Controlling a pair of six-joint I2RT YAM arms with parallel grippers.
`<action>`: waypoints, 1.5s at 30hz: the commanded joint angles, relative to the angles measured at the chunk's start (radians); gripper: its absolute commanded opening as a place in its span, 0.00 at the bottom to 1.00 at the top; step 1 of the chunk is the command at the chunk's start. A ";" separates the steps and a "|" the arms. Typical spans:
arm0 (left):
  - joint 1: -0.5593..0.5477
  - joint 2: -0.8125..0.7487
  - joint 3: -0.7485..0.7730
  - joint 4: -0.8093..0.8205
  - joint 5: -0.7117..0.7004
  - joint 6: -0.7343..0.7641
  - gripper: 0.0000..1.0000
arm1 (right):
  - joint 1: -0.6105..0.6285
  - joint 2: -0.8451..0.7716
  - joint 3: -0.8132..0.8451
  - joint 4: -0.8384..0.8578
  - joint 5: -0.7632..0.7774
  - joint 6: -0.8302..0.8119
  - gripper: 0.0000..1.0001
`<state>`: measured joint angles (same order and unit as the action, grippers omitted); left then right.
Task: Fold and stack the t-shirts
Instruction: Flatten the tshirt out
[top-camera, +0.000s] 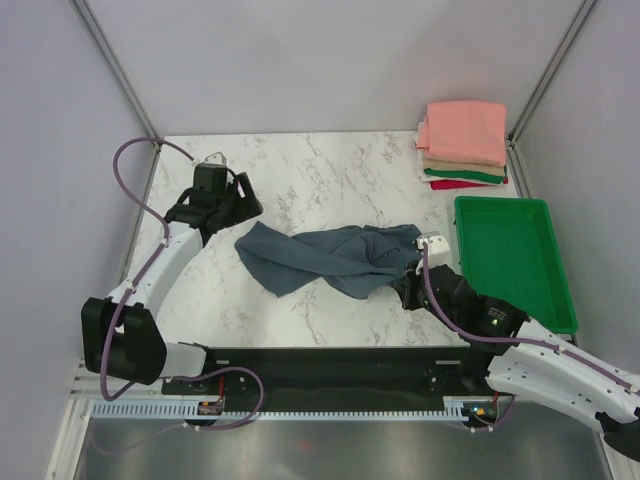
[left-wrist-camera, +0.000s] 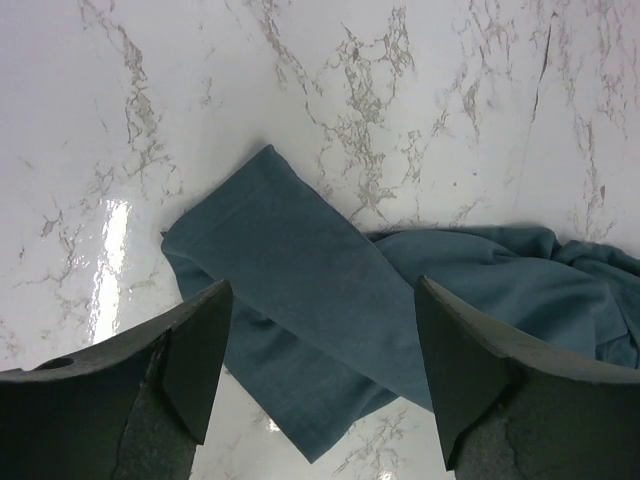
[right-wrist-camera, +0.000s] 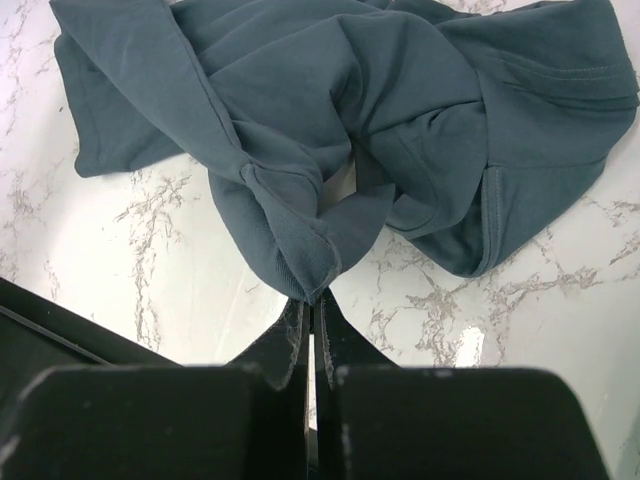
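A slate blue-grey t-shirt (top-camera: 330, 257) lies crumpled in the middle of the marble table (top-camera: 300, 170). My right gripper (top-camera: 405, 276) is at its right end, shut on a bunched fold of its hem (right-wrist-camera: 300, 255); in the right wrist view the fingertips (right-wrist-camera: 300, 325) pinch the cloth's edge. My left gripper (top-camera: 236, 200) hovers open over the shirt's left end (left-wrist-camera: 290, 270), the jaws wide apart and nothing between them. Folded t-shirts (top-camera: 462, 145), salmon-pink on top with tan, green and red below, are stacked at the far right corner.
A green plastic tray (top-camera: 512, 300) sits at the right edge, just beside my right arm. Grey walls and metal frame posts enclose the table. A black rail (top-camera: 330, 360) runs along the near edge.
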<state>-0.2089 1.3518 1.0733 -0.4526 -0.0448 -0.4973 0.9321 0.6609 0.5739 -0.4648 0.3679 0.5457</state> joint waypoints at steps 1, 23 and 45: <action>0.000 -0.028 0.008 0.086 -0.024 0.003 0.82 | 0.002 -0.010 0.000 0.026 -0.015 -0.012 0.00; 0.003 0.475 0.191 0.124 -0.092 -0.010 0.76 | 0.002 0.000 -0.014 0.045 -0.098 -0.023 0.00; -0.014 0.529 0.194 0.117 -0.004 -0.024 0.02 | 0.002 0.062 -0.002 0.057 -0.093 -0.032 0.00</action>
<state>-0.2169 1.9095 1.2285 -0.3050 -0.0677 -0.5251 0.9321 0.7158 0.5522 -0.4252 0.2729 0.5224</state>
